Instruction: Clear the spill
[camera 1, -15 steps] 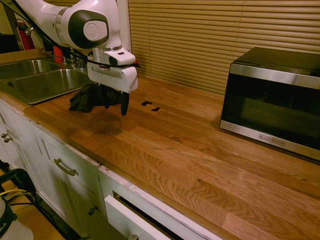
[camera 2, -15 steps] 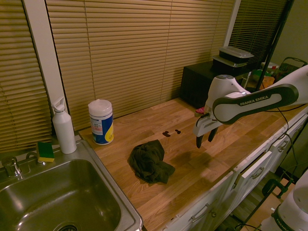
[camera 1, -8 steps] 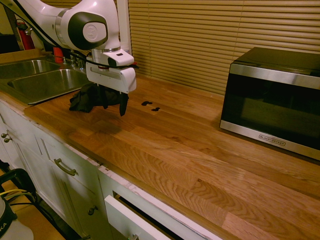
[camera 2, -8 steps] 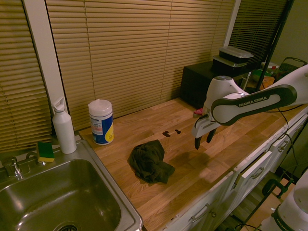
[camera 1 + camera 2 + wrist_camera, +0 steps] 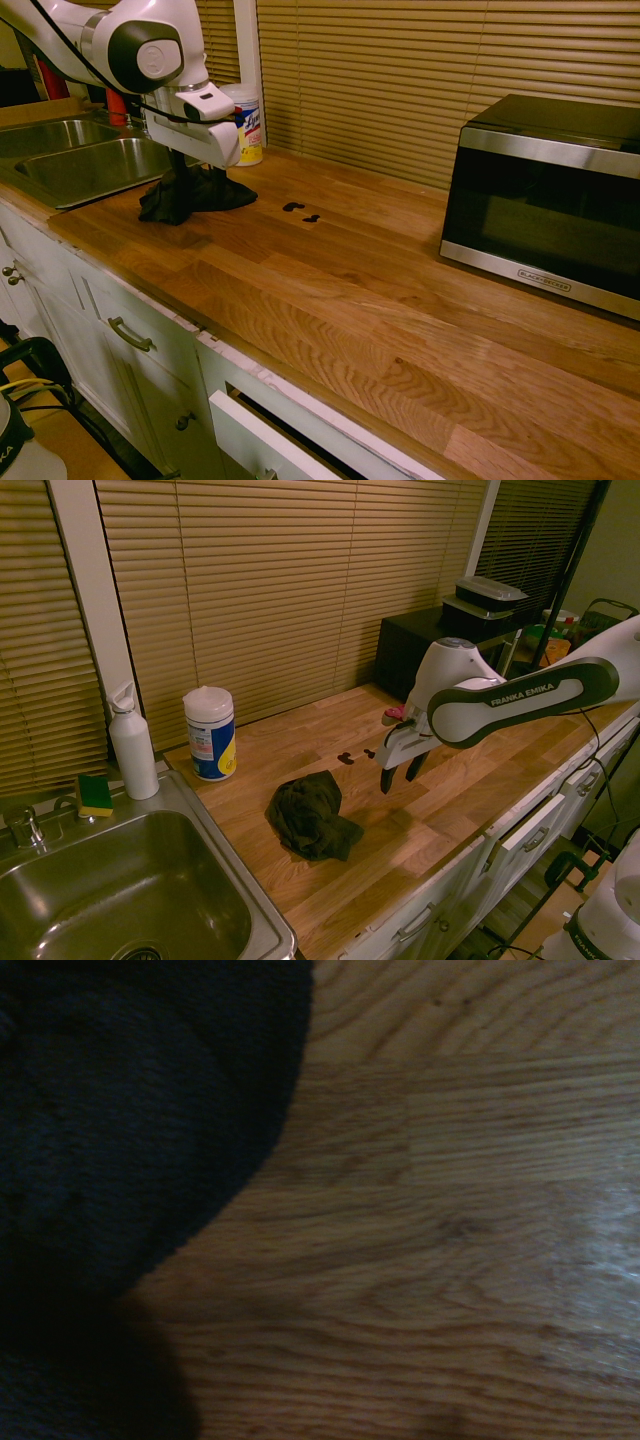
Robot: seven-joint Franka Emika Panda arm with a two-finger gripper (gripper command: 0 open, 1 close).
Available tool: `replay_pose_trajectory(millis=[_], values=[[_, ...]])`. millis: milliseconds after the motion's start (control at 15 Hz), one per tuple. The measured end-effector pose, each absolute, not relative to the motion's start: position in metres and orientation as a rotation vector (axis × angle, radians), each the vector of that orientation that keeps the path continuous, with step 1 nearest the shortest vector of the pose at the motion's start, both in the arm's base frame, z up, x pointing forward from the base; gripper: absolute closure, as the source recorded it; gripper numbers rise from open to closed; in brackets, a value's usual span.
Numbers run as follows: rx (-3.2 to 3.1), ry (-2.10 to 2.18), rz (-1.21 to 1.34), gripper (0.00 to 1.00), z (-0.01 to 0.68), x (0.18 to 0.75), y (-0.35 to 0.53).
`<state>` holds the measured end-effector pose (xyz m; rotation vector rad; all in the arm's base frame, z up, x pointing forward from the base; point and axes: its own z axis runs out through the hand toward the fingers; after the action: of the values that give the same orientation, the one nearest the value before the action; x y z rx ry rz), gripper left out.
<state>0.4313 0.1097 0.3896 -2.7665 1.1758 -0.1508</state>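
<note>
I saw a dark rumpled cloth (image 5: pixel 311 816) lying on the wooden table (image 5: pixel 380 300), near a steel sink (image 5: pixel 120 900). A wipes canister (image 5: pixel 210 733), white bottle (image 5: pixel 132 742) and sponge (image 5: pixel 95 794) stood behind; a microwave (image 5: pixel 545 200) sat well apart.

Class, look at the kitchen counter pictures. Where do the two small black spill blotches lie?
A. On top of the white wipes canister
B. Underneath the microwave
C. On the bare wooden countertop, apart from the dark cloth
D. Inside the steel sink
C: the spill sits on the bare wood of the countertop, clear of the dark cloth.
</note>
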Motion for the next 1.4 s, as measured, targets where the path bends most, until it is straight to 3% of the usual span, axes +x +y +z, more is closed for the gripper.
replay_pose_trajectory(millis=[933, 1400], values=[[-2.663, 1.112, -0.164, 0.00, 0.402, 0.459, 0.227], [-2.688, 1.165, -0.134, 0.00, 0.370, 0.485, 0.253]])
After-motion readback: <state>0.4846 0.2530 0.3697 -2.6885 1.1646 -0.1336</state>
